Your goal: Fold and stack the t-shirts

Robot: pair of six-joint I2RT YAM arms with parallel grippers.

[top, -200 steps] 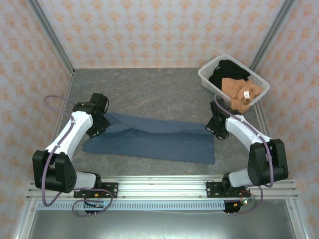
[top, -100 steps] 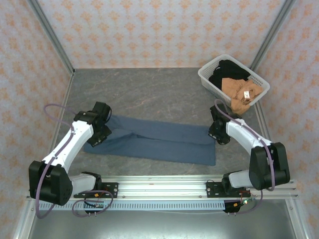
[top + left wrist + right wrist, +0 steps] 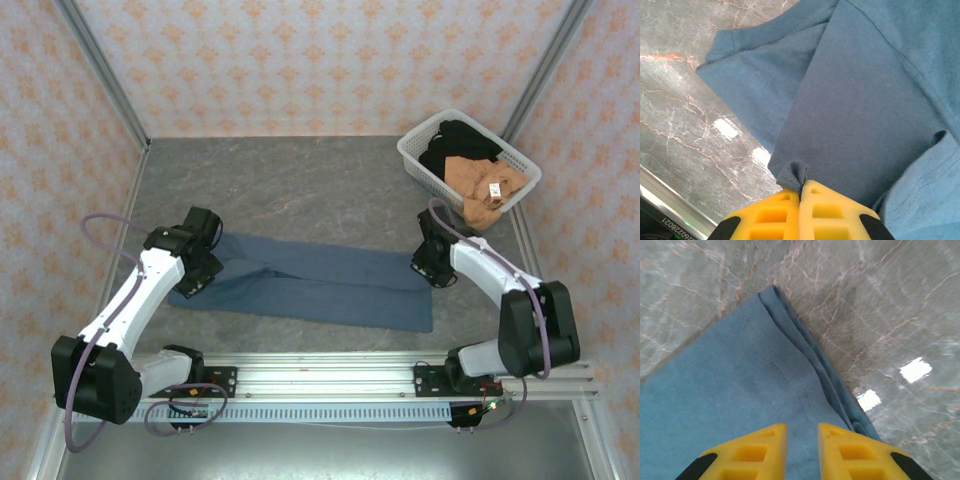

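A slate-blue t-shirt (image 3: 320,285) lies folded into a long band across the middle of the table. My left gripper (image 3: 204,266) is at its left end, shut on a small pinch of the blue cloth (image 3: 792,173), as the left wrist view (image 3: 802,186) shows. My right gripper (image 3: 432,264) hovers over the shirt's right end with its jaws a little apart and nothing between them (image 3: 802,432); the layered hem corner (image 3: 774,294) lies just ahead. A tan-brown t-shirt (image 3: 482,182) with a white tag and a black t-shirt (image 3: 460,138) lie in the basket.
The white lattice basket (image 3: 413,158) stands at the back right corner. Grey marble tabletop (image 3: 300,185) stretches behind the shirt. A metal rail (image 3: 320,375) runs along the near edge, and patterned walls close in the sides.
The right gripper has opened and let go of the shirt's right end. The left arm has drawn the shirt's left end a little toward the near edge, still pinching it.
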